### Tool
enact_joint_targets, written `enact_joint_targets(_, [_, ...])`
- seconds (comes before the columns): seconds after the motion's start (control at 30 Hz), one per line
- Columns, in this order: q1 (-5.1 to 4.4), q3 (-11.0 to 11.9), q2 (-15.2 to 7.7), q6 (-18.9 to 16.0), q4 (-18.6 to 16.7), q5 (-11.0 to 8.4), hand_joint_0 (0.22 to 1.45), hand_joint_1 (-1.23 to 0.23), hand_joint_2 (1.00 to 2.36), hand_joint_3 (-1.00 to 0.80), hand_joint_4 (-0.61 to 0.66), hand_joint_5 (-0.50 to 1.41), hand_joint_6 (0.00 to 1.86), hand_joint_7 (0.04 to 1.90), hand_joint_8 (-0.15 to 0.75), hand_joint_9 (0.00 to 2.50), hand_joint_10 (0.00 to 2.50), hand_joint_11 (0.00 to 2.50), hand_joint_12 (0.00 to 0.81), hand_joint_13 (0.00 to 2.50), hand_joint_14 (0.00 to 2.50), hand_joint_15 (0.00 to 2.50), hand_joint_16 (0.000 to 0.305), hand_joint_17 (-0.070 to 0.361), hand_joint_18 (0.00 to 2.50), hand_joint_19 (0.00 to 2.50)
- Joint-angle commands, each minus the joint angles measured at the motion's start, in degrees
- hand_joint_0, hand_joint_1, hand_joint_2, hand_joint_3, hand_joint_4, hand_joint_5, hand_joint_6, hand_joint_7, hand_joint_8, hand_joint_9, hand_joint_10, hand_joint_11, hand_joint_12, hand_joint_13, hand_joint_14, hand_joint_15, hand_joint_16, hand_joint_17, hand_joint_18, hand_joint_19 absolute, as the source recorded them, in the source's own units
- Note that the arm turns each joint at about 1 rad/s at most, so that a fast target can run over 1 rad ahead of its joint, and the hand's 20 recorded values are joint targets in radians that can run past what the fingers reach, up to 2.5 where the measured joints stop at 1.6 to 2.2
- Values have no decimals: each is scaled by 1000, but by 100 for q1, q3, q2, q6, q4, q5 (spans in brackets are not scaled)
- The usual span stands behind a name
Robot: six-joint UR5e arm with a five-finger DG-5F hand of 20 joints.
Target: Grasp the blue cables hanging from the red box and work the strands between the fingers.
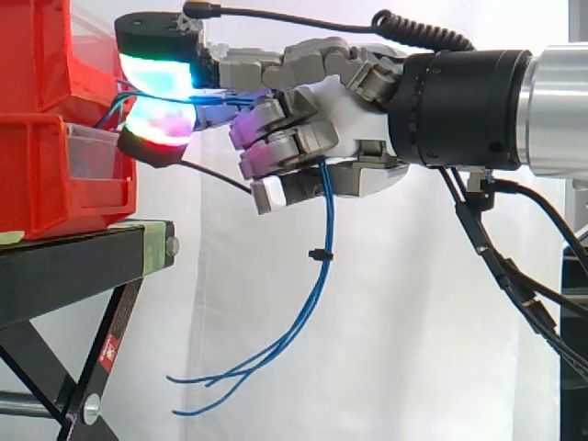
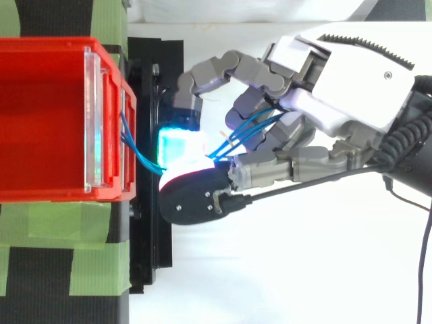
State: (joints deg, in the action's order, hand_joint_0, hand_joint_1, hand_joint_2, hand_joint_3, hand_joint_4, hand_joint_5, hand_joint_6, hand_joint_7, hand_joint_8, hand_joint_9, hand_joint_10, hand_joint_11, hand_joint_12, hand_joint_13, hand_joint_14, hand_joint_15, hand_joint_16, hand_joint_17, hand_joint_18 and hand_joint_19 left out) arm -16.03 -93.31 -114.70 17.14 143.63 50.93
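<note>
Bins (image 1: 55, 138), red, stacked far left in side view on a black stand (image 1: 83, 266). From the top, green tape (image 2: 94, 270) strips cross the stand beside and below the bin wall, and a clear divider (image 2: 93, 121) stands upright inside the bin near its right end.

Cables (image 1: 322, 239), thin and blue, come out of the bin's right side. In top view they leave the wall and curve down-right to the hand's glowing tips.

Pads (image 1: 156, 73): two face each other just right of the bins. Upper one glows cyan/green, lower one white/magenta w/ red edge. Cables pass between them, pinched, close to the bin front. Can't tell if the pads touch the bin.

Hand (image 1: 340, 138) is clenched on the cables. The other fingers curl in toward the palm w/ strands threaded among them; top view shows blue strands crossing between the bent fingers.

Below the curled fingers the cables drop out of the hand & hang free in front of the white curtain (image 1: 386, 349). A small black tie (image 1: 319, 254) bundles them partway down. Under it the strands sweep down-left & fan apart, w/ loose ends low in side view, right of the stand's legs and touching nothing.

Arm (image 1: 551, 110) enters level from the right edge.
</note>
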Motion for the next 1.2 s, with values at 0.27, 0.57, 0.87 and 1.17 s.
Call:
enact_joint_targets(0.27, [-6,-3,0,18,-2,5,964,-739,1014,-47,192,-103,1278,1033,499,1881,2500,2500,704,2081,2500,1737,286,215,2500,727])
enact_joint_targets(0.57, [3,6,0,18,-2,5,990,-552,1225,10,183,296,634,1285,499,1881,2500,2500,704,2081,2500,1737,286,215,2500,727])
enact_joint_targets(0.87, [-6,-3,0,18,-2,5,1164,-611,1006,178,174,579,81,1523,499,1881,2500,2500,704,2081,2500,1737,286,215,2500,727])
enact_joint_targets(1.17, [-6,6,0,27,-2,5,880,-777,1013,-138,223,-65,1433,1047,499,1881,2500,2500,704,2081,2500,1737,286,215,2500,727])
